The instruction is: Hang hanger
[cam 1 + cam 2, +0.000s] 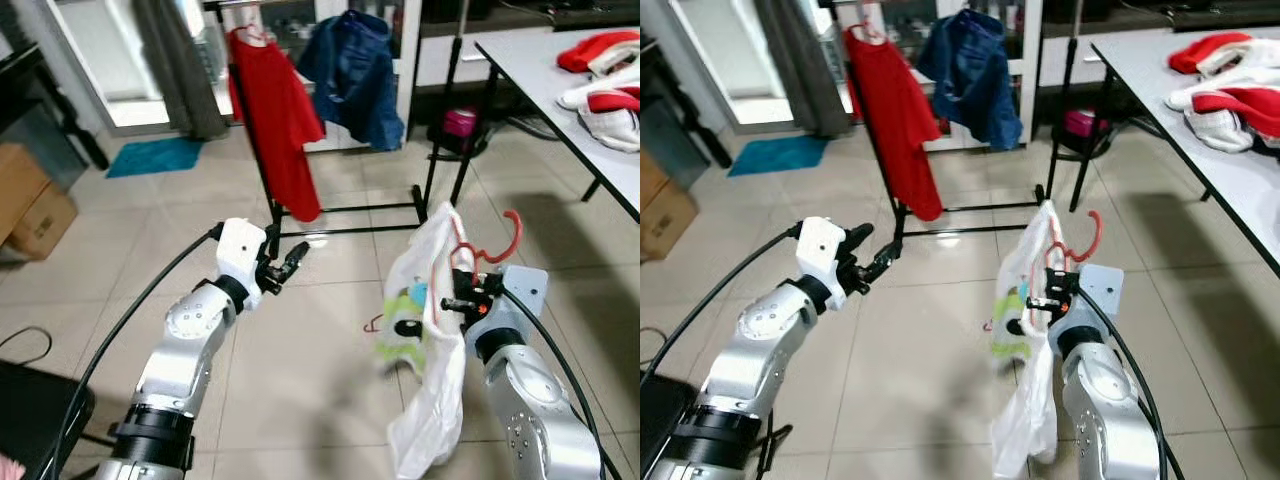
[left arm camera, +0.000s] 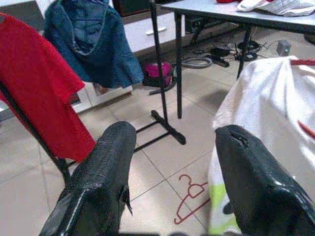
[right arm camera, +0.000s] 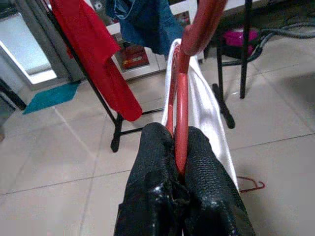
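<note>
Red hanger [image 3: 183,98]: pinched between the two black fingers of the right gripper [image 3: 178,169], which are pressed tight on its stem. It rises straight out from the fingertips, long axis upright, the hook [image 1: 512,228] curling over above the gripper. Thin red plastic, carrying a white garment [image 1: 432,340] with a green and blue print; the cloth hangs down past the gripper, just beside the forearm.

Left gripper [image 2: 172,162]: fingers spread wide, holding nothing, raised to the side of the garment and apart from it.

Clothes rack [image 1: 345,205]: beyond both grippers, bearing a red shirt [image 1: 275,120] and blue jacket [image 1: 352,75].

Second red hanger [image 2: 189,199]: flat on the floor tiles, between the two grippers.
</note>
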{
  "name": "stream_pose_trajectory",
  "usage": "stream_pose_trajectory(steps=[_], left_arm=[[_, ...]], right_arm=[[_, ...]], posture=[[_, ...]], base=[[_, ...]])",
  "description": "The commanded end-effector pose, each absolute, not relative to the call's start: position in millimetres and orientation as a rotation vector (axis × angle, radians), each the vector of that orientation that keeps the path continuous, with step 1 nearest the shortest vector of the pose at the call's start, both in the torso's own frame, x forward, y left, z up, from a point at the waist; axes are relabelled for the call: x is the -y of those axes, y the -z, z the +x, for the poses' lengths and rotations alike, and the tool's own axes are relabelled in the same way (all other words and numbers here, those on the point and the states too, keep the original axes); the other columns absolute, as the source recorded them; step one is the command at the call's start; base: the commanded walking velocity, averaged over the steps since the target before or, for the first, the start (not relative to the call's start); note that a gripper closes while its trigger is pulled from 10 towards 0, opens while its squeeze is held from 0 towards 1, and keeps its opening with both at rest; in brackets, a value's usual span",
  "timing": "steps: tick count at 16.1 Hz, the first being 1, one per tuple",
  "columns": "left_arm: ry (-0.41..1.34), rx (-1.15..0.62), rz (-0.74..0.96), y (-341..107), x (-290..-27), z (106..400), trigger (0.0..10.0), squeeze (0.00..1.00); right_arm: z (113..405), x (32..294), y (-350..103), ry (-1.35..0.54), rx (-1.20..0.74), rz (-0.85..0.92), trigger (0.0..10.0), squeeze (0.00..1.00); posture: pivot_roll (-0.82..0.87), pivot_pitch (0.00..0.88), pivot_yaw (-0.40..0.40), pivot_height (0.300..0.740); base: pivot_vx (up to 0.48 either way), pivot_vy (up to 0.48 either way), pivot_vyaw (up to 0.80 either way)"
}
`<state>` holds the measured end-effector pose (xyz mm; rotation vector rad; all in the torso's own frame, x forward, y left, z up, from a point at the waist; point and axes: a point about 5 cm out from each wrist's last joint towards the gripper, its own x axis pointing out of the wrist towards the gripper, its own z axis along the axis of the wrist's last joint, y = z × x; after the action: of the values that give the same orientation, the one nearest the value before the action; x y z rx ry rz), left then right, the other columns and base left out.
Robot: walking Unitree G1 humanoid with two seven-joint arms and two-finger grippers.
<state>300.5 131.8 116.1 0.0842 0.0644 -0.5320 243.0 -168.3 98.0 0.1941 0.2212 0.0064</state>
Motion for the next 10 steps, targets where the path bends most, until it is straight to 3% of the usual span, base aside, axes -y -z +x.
stream_pose_trajectory(steps=[1,9,10], left_arm=[[0.526,-0.07,0.101,-119.9,-133.6,301.8,10.0,0.0],[0.55,-0.065,0.114,-120.6,-127.4,301.1,10.0,0.0],[0.552,-0.06,0.116,-121.5,-127.1,301.4,10.0,0.0]], right_arm=[[244.5,160.4,-107.6,-0.038,-0.184,0.212,10.0,0.0],[246.7,157.5,-113.4,-0.039,-0.15,0.159,10.0,0.0],[246.7,158.2,-112.4,-0.028,-0.158,0.164,10.0,0.0]], posture=[[-0.17,0.021,0.162,0.74],[-0.17,0.026,0.166,0.74],[-0.17,0.026,0.167,0.74]], base=[[0.352,0.0,0.0],[0.346,0.0,0.0],[0.33,0.0,0.8]])
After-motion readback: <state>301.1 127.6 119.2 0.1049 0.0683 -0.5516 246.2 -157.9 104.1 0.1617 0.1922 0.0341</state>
